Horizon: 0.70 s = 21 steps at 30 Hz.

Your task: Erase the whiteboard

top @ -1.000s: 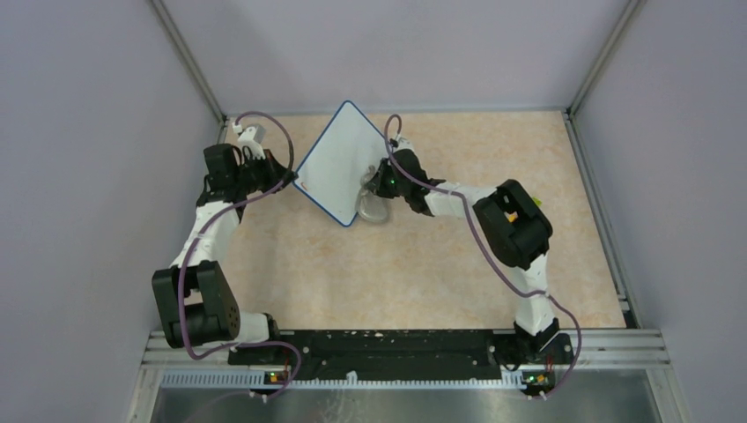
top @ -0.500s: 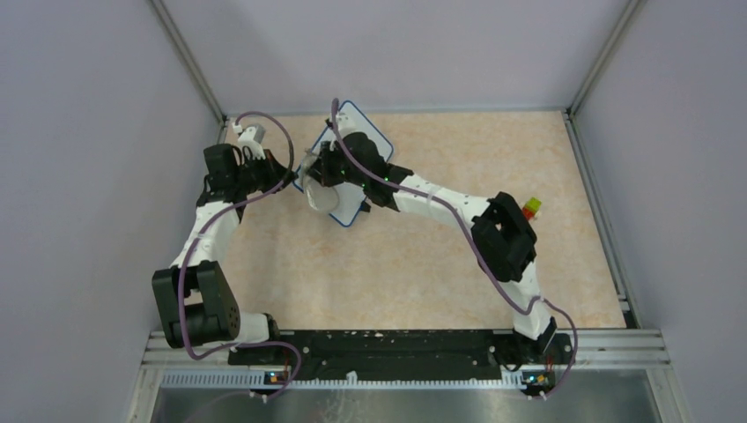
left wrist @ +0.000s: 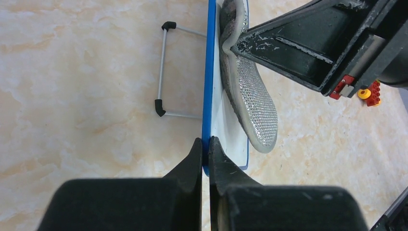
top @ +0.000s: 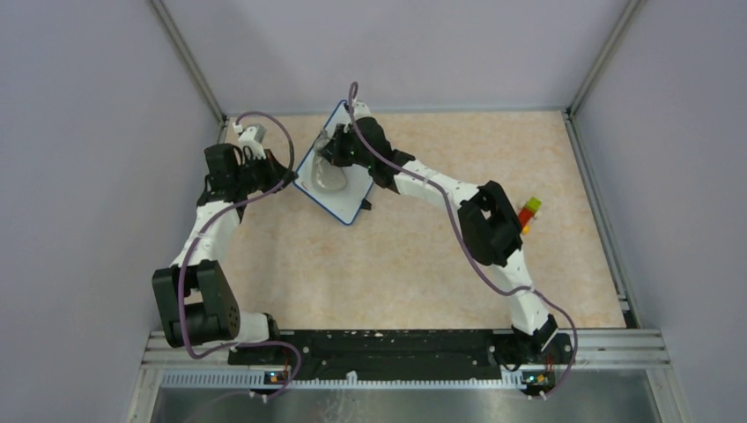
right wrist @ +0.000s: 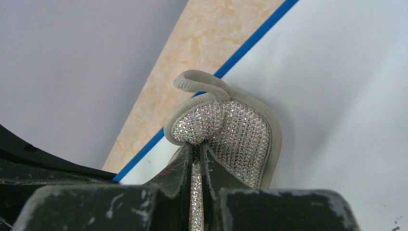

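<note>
The whiteboard (top: 345, 201) stands tilted at the back left of the table, with a blue rim and a nearly blank white face (right wrist: 346, 96). My left gripper (top: 287, 176) is shut on the rim at the board's left corner (left wrist: 206, 144). My right gripper (top: 333, 152) is shut on a fold of the grey, glittery oval eraser pad (right wrist: 240, 130) and presses it against the board's upper face near the rim. In the left wrist view the board's rim (left wrist: 209, 72) shows edge-on, with the pad (left wrist: 255, 106) bent and its lower end standing off the white side.
The board's wire stand with black feet (left wrist: 162, 67) sticks out behind it. A small red, yellow and green toy block (top: 529, 211) lies to the right of the right arm. The enclosure walls stand close behind and to the left of the board.
My right gripper carried the eraser pad from the board's lower right edge across its face to the left, then up towards the top. The left gripper and the board stayed put.
</note>
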### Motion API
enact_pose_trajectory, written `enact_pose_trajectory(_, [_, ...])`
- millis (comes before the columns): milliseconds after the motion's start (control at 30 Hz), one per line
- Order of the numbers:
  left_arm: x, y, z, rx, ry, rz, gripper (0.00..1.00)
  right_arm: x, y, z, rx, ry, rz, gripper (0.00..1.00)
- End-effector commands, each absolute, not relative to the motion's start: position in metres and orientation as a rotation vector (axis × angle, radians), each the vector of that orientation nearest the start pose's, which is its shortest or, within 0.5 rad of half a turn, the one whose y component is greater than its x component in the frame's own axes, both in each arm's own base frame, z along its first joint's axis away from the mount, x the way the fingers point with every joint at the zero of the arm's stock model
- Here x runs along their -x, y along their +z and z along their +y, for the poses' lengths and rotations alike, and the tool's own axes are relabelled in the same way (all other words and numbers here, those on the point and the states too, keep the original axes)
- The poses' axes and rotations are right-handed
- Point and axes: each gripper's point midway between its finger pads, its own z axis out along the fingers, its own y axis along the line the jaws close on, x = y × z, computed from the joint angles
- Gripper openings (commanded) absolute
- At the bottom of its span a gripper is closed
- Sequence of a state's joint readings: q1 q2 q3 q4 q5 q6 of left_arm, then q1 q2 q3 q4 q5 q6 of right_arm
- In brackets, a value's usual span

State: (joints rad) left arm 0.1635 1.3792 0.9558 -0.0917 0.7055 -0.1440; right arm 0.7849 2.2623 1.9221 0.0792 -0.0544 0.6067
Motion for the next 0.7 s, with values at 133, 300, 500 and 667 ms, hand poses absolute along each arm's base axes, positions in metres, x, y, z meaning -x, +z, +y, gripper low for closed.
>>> enact_pose_trajectory(133, [-0.385,0.193,-0.061,-0.145,-0.733,2.030,0.00,-0.447,0.084,0.420,0.095,0.856,2.180,0.00])
enact_pose_trajectory(300, [-0.385,0.193,-0.062,-0.146,-0.741,2.031,0.00,-0.432,0.070,0.391,0.100,0.797,2.222,0.00])
enact_pose_trajectory(500, [-0.385,0.193,-0.061,-0.145,-0.735,2.031,0.00,-0.431,0.137,0.401,0.285,0.765,2.085,0.00])
enact_pose_trajectory(667, [-0.384,0.194,-0.063,-0.148,-0.745,2.027,0.00,-0.403,0.199,0.438,0.386,0.886,1.964,0.00])
